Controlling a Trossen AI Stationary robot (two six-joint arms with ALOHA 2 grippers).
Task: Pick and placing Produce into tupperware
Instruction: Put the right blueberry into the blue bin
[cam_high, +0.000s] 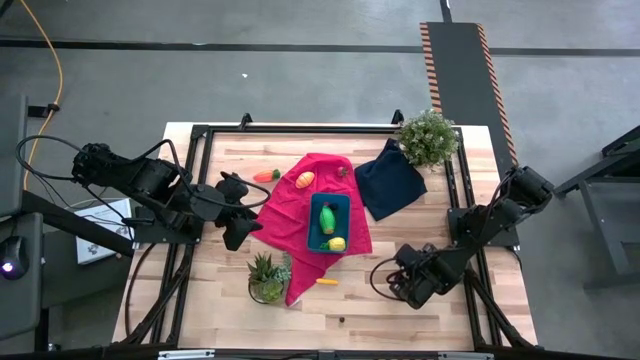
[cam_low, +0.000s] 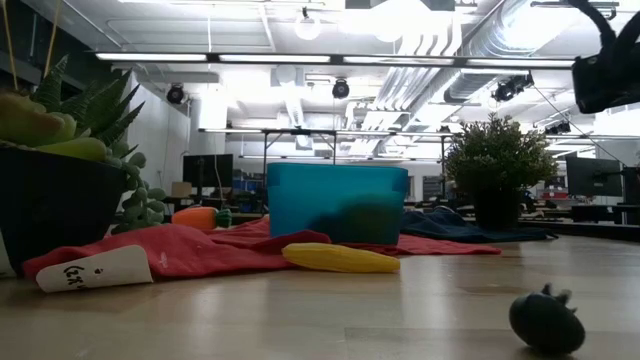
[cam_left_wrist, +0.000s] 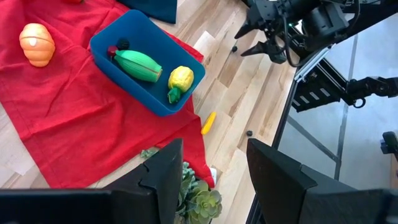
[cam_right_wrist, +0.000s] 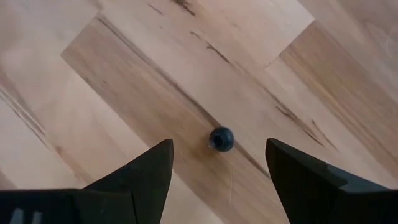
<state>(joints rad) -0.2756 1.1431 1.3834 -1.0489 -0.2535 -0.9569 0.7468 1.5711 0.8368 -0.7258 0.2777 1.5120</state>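
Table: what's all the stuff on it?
red cloth: one, red, middle of table
tupperware: one, teal, on red cloth
green vegetable: one, green, inside tupperware
yellow fruit: one, yellow, inside tupperware
orange fruit: one, orange, on red cloth
carrot: one, orange, on table beside red cloth
yellow piece: one, yellow, on table
dark balls: two, dark, one under right gripper, one on table nearer front edge
navy cloth: one, navy, beside red cloth
plants: two, green, leafy plant by navy cloth, succulent at red cloth's edge
left gripper: one, dark, open
right gripper: one, dark, open
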